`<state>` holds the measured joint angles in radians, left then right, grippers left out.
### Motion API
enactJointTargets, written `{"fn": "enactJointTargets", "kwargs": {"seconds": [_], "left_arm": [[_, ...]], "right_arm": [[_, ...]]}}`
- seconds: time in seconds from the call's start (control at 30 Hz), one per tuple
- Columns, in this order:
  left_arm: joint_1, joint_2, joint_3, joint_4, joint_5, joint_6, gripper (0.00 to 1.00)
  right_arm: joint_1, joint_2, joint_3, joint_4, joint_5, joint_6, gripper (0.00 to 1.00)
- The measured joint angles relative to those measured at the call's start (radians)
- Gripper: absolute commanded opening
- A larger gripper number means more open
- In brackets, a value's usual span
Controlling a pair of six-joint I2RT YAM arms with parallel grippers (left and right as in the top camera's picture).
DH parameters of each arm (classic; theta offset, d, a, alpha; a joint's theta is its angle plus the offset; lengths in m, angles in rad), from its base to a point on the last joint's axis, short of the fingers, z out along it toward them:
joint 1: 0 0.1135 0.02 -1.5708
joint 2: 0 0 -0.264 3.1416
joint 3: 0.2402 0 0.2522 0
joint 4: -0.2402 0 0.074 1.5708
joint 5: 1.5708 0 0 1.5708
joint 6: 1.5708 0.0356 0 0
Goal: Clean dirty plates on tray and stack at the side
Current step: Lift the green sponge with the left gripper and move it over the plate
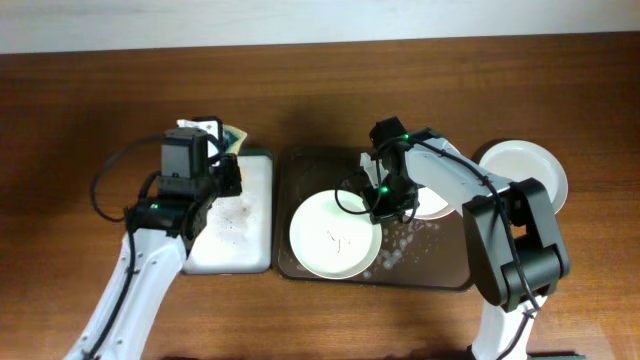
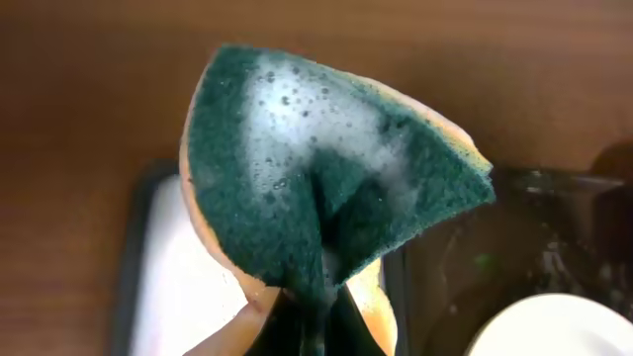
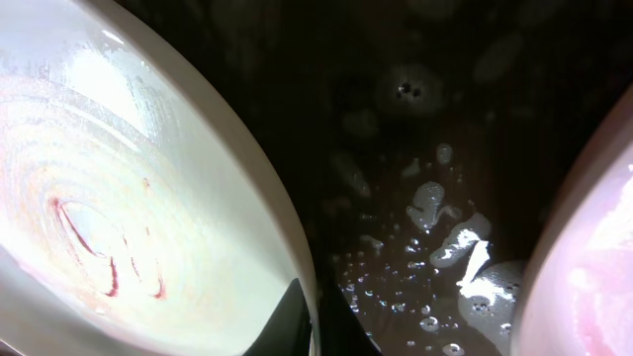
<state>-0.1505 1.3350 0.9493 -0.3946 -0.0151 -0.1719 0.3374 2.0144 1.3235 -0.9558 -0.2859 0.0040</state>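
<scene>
Overhead: left gripper (image 1: 222,150) hangs over the far end of the white tray (image 1: 240,240), left of the dark tray (image 1: 440,255). Its jaws are clamped on a sponge (image 1: 234,135), of which only a small corner shows here. The left wrist view shows the rest: green scouring face up, patched with white foam, orange body beneath, the whole thing folded where the jaws pinch it.

Right gripper (image 1: 388,205) sits low over the middle of the dark tray, at the far-right edge of the smeared plate (image 1: 335,238). Overhead does not show how its jaws stand. In the right wrist view they are closed, and the plate's rim runs down between the two fingertips (one inside the rim, one outside), so it grips that plate.

Plates: the smeared plate lies in the near-left part of the dark tray. The red smears (image 3: 99,257) are faint from overhead and clear in the right wrist view. A second plate (image 1: 440,208) lies in the far-right part of the tray, mostly under the right arm. The third plate (image 1: 525,170) rests on the table (image 1: 80,80), just right of the tray.

Suds (image 3: 465,247) dot the tray floor between the two plates.
</scene>
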Motion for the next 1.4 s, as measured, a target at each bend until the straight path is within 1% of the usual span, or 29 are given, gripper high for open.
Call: {"fn": "enactJointTargets", "kwargs": {"seconds": [0.07, 0.17, 0.27, 0.33, 0.4, 0.57, 0.93, 1.03, 1.1, 1.13, 1.2, 1.3, 1.4], "left_arm": [[-0.010, -0.042, 0.000, 0.003, -0.053, 0.044, 0.00], [-0.053, -0.086, 0.000, 0.003, -0.119, 0.075, 0.00], [-0.175, -0.138, 0.000, -0.009, -0.262, 0.093, 0.00], [-0.232, -0.144, 0.000, -0.035, -0.353, 0.085, 0.00], [-0.276, -0.144, -0.001, -0.064, -0.414, 0.066, 0.00], [-0.281, -0.144, -0.001, -0.073, -0.488, 0.028, 0.00], [-0.281, -0.143, -0.001, -0.080, -0.499, 0.019, 0.00], [-0.281, -0.129, -0.001, -0.081, -0.483, 0.010, 0.00], [-0.281, -0.108, 0.000, -0.101, -0.446, -0.025, 0.00], [-0.281, -0.087, 0.000, -0.125, -0.420, -0.064, 0.00], [-0.281, -0.008, -0.001, -0.189, -0.376, -0.180, 0.00], [-0.281, 0.111, -0.002, -0.222, -0.353, -0.285, 0.00], [-0.281, 0.227, -0.002, -0.219, -0.308, -0.337, 0.00]], "right_arm": [[0.000, 0.000, 0.000, 0.000, 0.000, 0.000, 0.05], [0.000, 0.000, 0.000, 0.000, 0.000, 0.000, 0.05], [0.000, 0.000, 0.000, 0.000, 0.000, 0.000, 0.05], [0.000, 0.000, 0.000, 0.000, 0.000, 0.000, 0.05], [0.000, 0.000, 0.000, 0.000, 0.000, 0.000, 0.05], [0.000, 0.000, 0.000, 0.000, 0.000, 0.000, 0.05], [0.000, 0.000, 0.000, 0.000, 0.000, 0.000, 0.05], [0.000, 0.000, 0.000, 0.000, 0.000, 0.000, 0.04], [0.000, 0.000, 0.000, 0.000, 0.000, 0.000, 0.04], [0.000, 0.000, 0.000, 0.000, 0.000, 0.000, 0.04], [0.000, 0.000, 0.000, 0.000, 0.000, 0.000, 0.05], [0.000, 0.000, 0.000, -0.001, 0.000, 0.000, 0.04], [0.000, 0.000, 0.000, -0.001, 0.000, 0.000, 0.05]]}}
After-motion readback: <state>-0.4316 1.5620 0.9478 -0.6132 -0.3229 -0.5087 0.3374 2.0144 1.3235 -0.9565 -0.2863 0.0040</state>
